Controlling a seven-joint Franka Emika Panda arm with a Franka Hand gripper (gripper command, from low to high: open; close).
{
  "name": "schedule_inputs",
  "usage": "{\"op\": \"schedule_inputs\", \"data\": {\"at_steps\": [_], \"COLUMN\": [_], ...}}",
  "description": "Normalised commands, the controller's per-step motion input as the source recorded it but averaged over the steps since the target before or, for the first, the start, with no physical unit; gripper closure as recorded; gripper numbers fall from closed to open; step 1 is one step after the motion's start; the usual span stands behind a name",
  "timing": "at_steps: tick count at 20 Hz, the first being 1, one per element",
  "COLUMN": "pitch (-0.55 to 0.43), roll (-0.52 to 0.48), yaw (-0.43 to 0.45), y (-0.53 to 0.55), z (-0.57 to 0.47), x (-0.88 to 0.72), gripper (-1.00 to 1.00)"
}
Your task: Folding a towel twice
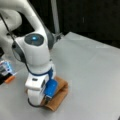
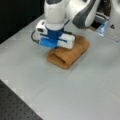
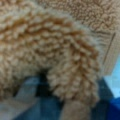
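Gripper (image 2: 55, 47) is pressed down right on the folded towel (image 2: 68, 53) mid-table (image 2: 82, 90), can't tell if it's apart or clamped, so I'd keep edges lined up.

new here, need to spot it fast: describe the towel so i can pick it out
On the grey table, look under the white robot arm's gripper. There lies the towel, a soft orange-tan terry cloth folded into a thick bundle with a rounded fold. It is the only fuzzy tan thing on that table.
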Motion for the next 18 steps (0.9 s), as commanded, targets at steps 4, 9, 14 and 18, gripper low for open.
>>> {"op": "schedule_inputs", "data": {"at_steps": [4, 9, 14, 18], "pitch": [0.006, 0.002, -0.029, -0.069], "roll": [0.141, 0.133, 0.148, 0.153], "yaw": [-0.025, 0.005, -0.009, -0.058], "y": [-0.08, -0.16, -0.21, -0.21], "z": [-0.01, 0.00, -0.03, -0.08], "x": [0.22, 0.16, 0.15, 0.13], "gripper": [1.00, 1.00, 1.00, 1.00]}}
